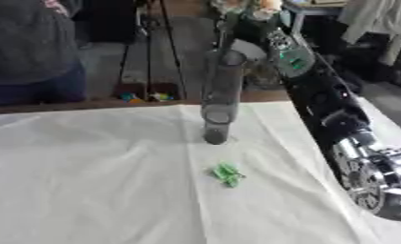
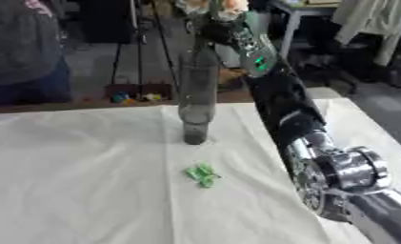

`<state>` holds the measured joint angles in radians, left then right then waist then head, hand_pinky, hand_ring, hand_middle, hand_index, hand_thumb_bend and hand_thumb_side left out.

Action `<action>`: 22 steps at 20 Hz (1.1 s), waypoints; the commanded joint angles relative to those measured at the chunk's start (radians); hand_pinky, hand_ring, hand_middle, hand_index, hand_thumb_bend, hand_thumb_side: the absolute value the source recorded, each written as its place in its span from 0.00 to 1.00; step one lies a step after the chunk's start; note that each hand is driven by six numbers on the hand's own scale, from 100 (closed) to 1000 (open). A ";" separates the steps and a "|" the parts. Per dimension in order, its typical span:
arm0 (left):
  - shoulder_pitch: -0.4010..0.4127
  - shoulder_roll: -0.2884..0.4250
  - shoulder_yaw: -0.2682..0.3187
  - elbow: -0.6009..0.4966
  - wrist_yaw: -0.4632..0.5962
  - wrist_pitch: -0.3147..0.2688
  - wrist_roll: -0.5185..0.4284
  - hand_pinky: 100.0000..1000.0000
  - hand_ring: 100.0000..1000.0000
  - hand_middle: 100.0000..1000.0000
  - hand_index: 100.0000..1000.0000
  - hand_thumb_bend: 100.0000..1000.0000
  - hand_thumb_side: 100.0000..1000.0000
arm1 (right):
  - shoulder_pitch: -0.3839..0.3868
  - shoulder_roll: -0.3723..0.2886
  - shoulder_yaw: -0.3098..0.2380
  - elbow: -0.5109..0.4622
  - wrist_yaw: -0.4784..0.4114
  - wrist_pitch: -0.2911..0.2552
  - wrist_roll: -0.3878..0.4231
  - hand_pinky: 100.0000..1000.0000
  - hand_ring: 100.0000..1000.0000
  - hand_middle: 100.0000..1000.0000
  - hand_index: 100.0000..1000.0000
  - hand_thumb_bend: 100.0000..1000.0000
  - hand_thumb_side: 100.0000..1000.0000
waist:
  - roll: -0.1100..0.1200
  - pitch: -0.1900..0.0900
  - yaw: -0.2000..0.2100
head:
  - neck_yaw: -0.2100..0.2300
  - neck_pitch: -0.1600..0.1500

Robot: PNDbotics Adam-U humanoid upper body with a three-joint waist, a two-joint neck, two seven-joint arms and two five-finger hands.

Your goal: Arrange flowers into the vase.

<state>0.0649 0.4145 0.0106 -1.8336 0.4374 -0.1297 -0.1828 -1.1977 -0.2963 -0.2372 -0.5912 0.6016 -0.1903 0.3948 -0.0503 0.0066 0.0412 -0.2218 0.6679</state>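
The step in hand seems to be the placing of a flower into the vase (image 1: 221,95), a tall clear tube that stands upright on the bench (image 1: 86,181), which is covered with a white cloth. The right hand (image 2: 224,29) reaches from the right side up to the mouth of the vase and is open beside flowers (image 2: 212,5) with pale and peach heads, whose stems already stand inside. The fingers appear spread open, letting go of the stems, but the pictures are soft there, so this is a judgement. The left hand shows in neither view.

A small green piece (image 1: 227,174), maybe a leaf, lies on the cloth in front of the vase, apart from it.

The next move, I think, calls for drawing the open hand away without pushing the vase, because a tall thin tube may tip easily.

No brand, label or writing can be read
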 commanded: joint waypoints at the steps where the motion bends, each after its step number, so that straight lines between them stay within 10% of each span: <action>1: -0.003 0.026 0.006 -0.009 -0.004 -0.001 -0.002 0.50 0.36 0.23 0.54 0.61 0.99 | -0.032 -0.035 -0.005 -0.023 0.033 -0.008 -0.007 0.98 0.95 0.88 0.75 0.11 0.69 | 0.005 -0.011 -0.001 | -0.002 0.002; 22: 0.000 0.025 0.007 -0.007 -0.006 -0.002 -0.001 0.50 0.35 0.23 0.54 0.60 0.99 | -0.018 -0.068 0.000 -0.013 0.278 -0.002 -0.096 1.00 1.00 0.93 0.86 0.31 0.81 | 0.006 -0.010 -0.006 | -0.002 0.001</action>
<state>0.0701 0.4145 0.0106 -1.8334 0.4336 -0.1297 -0.1827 -1.1883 -0.3275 -0.2396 -0.5951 0.8486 -0.1882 0.3012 -0.0496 0.0065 0.0369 -0.2223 0.6679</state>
